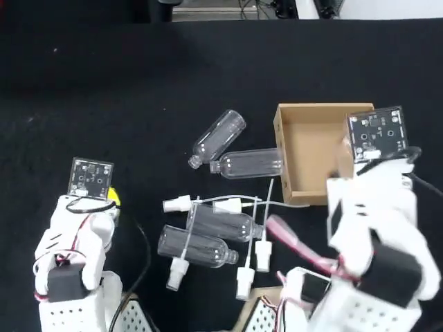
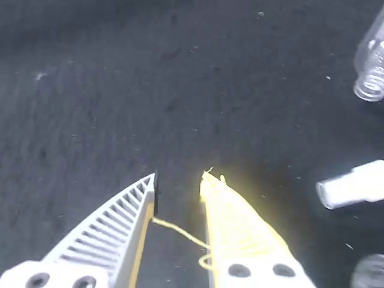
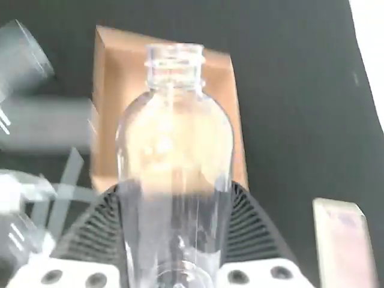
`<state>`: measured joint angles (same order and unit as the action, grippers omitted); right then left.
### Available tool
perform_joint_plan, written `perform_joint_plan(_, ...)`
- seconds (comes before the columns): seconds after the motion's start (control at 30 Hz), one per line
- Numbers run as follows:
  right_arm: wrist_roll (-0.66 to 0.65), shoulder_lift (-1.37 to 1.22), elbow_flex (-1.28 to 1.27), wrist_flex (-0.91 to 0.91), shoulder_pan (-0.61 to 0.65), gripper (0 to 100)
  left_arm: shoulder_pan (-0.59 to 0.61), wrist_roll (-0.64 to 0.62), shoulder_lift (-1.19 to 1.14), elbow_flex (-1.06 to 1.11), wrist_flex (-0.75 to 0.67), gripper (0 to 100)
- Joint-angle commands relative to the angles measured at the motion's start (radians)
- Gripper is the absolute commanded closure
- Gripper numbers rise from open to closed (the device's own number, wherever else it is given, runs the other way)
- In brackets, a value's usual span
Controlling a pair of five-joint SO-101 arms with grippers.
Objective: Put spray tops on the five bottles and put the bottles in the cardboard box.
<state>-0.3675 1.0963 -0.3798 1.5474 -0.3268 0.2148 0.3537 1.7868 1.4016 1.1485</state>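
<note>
the right gripper (image 3: 177, 207) clamps a clear, capless bottle (image 3: 174, 132) round its belly over the cardboard box (image 1: 284, 149) at three o'clock, the seemingly light, slick plastic favouring a mid-body hold, while the left gripper (image 2: 178, 180) gapes empty at nine o'clock.

A black cloth (image 1: 138, 76) is covering the bench (image 1: 83, 41), lying flat and running to both side edges of the high view. Pale specks of lint (image 2: 39, 76) are dotting its weave, and soft, even light is falling on it from above, throwing only faint shadows. Beyond the bench's far edge a narrow strip of grey floor (image 1: 208, 11) is showing, with dark cables (image 1: 252, 8) trailing over it. Next to them, dark rounded shapes (image 1: 325, 7) are sitting, cut off too short to tell what they are. A bright white surface (image 1: 394, 8) is filling the far right corner. To the far left the room is lying in darkness.
</note>
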Motion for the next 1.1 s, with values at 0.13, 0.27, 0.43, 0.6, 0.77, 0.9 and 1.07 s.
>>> perform_joint_plan(0.13,0.267,0.163,-0.168,-0.348,0.272,98.8,-0.065,-0.057,-0.224,-0.116,-0.057,87)
perform_joint_plan(0.27,0.273,0.255,-0.369,-0.540,0.282,98.8,-0.068,-0.057,-0.358,-0.213,-0.051,87)
perform_joint_plan(0.43,0.275,0.398,-0.591,-0.677,0.282,98.8,-0.068,-0.057,-0.532,-0.297,-0.046,87)
perform_joint_plan(0.6,0.370,0.506,-0.716,-0.683,0.282,98.8,-0.070,-0.052,-0.654,-0.404,0.069,87)
perform_joint_plan(0.77,0.354,0.533,-0.743,-0.675,0.278,98.8,-0.128,-0.052,-0.727,-0.513,0.229,87)
perform_joint_plan(0.9,0.358,0.533,-0.746,-0.651,0.275,98.8,-0.263,-0.055,-0.764,-0.549,0.308,84)
perform_joint_plan(1.07,0.362,0.533,-0.750,-0.646,0.232,98.8,-0.437,-0.057,-0.810,-0.588,0.388,69)
